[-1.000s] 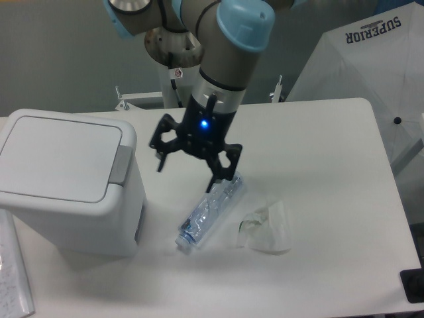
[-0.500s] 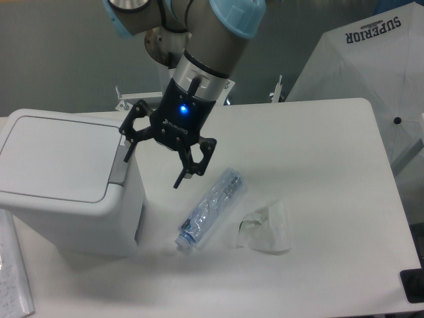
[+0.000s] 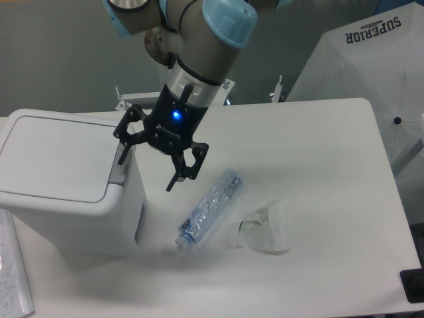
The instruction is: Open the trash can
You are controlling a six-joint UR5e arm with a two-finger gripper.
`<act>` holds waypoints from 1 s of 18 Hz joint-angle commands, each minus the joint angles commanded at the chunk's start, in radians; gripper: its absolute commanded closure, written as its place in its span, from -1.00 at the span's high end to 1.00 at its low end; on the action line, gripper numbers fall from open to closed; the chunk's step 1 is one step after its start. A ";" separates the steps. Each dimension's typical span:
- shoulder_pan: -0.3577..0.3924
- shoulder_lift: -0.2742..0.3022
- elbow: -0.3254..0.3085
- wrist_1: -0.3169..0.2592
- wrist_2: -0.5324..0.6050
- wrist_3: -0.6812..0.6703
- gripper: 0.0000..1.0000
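Observation:
The trash can point(image 3: 63, 182) is a large white boxy bin on the left of the table, its flat lid point(image 3: 53, 159) down. A grey push tab point(image 3: 120, 165) sits on its right rim. My gripper point(image 3: 146, 173) hangs open beside the can's right edge, nothing between its fingers. One fingertip point(image 3: 122, 158) is right over the grey tab; whether it touches is unclear. The other fingertip point(image 3: 171, 187) points down over the table right of the can.
A clear plastic bottle point(image 3: 211, 209) lies on the table right of the can. A crumpled clear wrapper point(image 3: 265, 228) lies beside it. A white umbrella point(image 3: 371, 73) stands at the back right. Paper point(image 3: 13, 285) lies at the front left.
My gripper has moved left from above the bottle to the can's right rim, staying open. The bottle and the can have not moved.

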 joint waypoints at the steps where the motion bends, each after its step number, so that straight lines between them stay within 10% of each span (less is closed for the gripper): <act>1: 0.000 0.000 -0.011 0.014 0.000 0.000 1.00; 18: 0.005 -0.006 0.077 0.035 0.000 0.055 1.00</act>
